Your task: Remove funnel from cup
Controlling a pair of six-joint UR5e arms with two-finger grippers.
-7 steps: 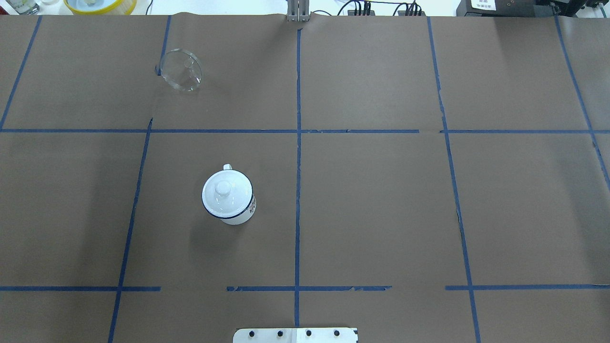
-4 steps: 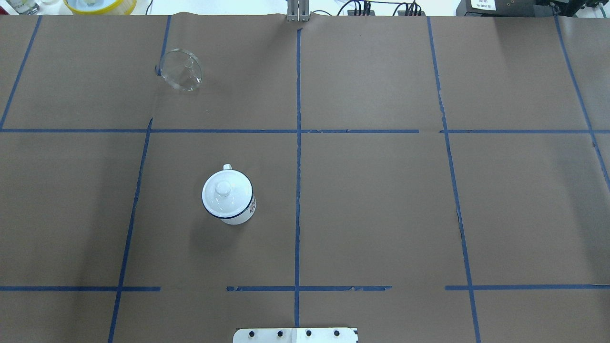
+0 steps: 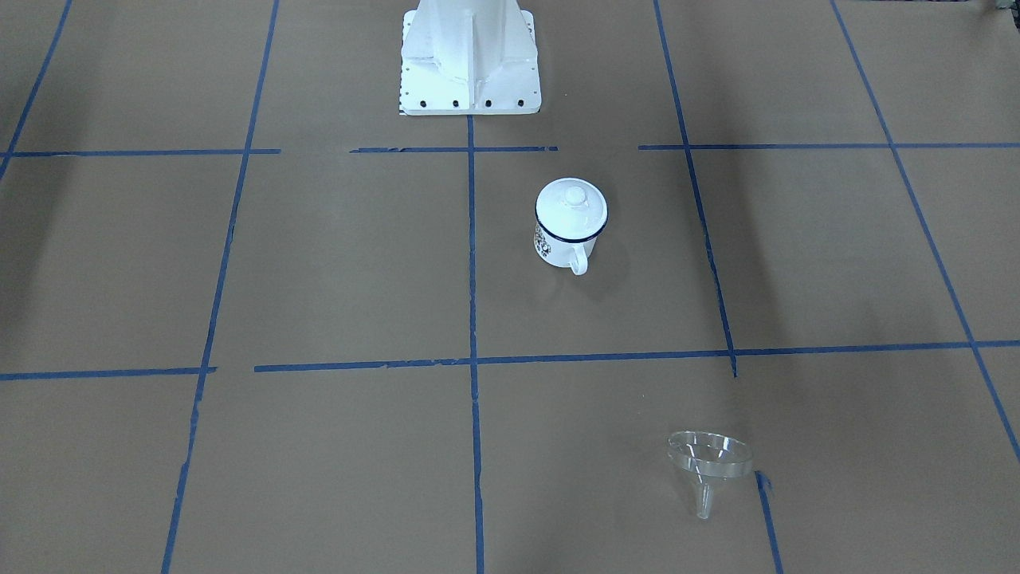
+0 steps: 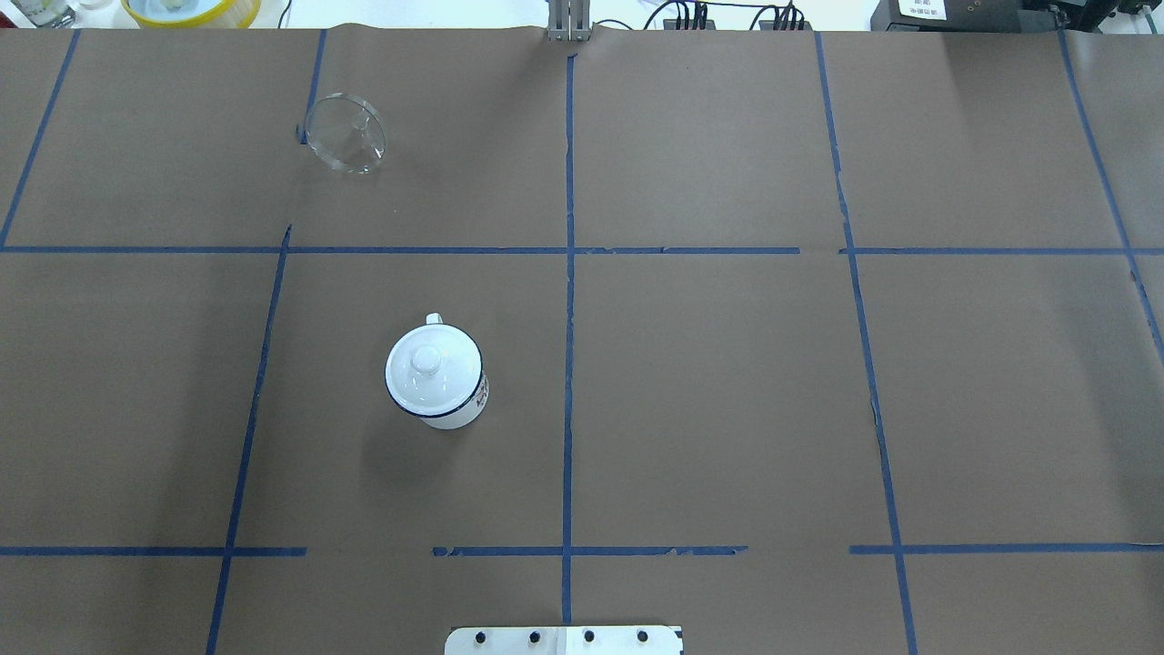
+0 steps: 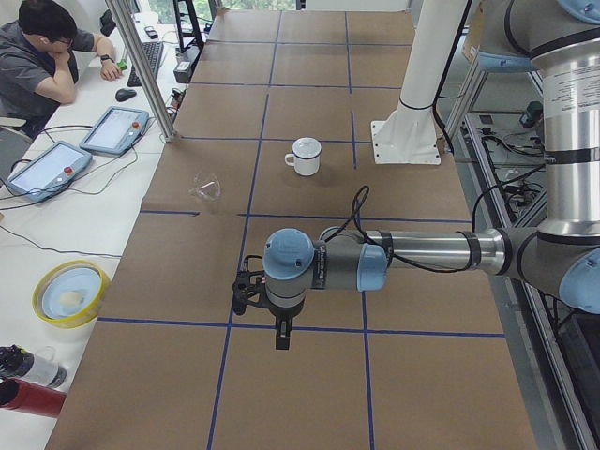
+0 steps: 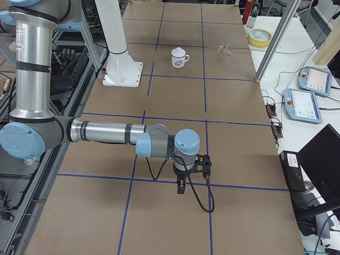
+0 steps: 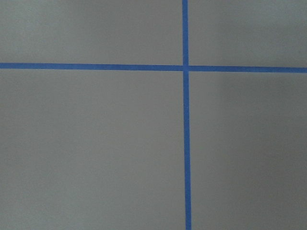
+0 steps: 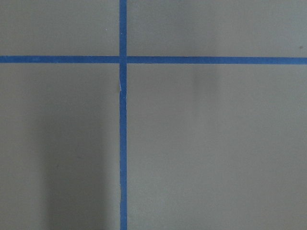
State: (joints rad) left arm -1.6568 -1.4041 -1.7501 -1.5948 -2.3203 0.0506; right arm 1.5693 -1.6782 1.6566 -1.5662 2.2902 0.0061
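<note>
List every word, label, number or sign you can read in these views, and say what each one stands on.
No text can be read in any view.
White label on the black box beyond the table's far edge: too small to read.
Printed label on the upright tube of the left arm: too blurred to read.
Mark on the blue joint cap of the right arm: blurred.
Cup: a dark floral print only, no words.

Both my forearms lie level. My left gripper (image 5: 281, 338) and right gripper (image 6: 181, 188) point down at six o'clock; the state of the jaws is unclear.
</note>
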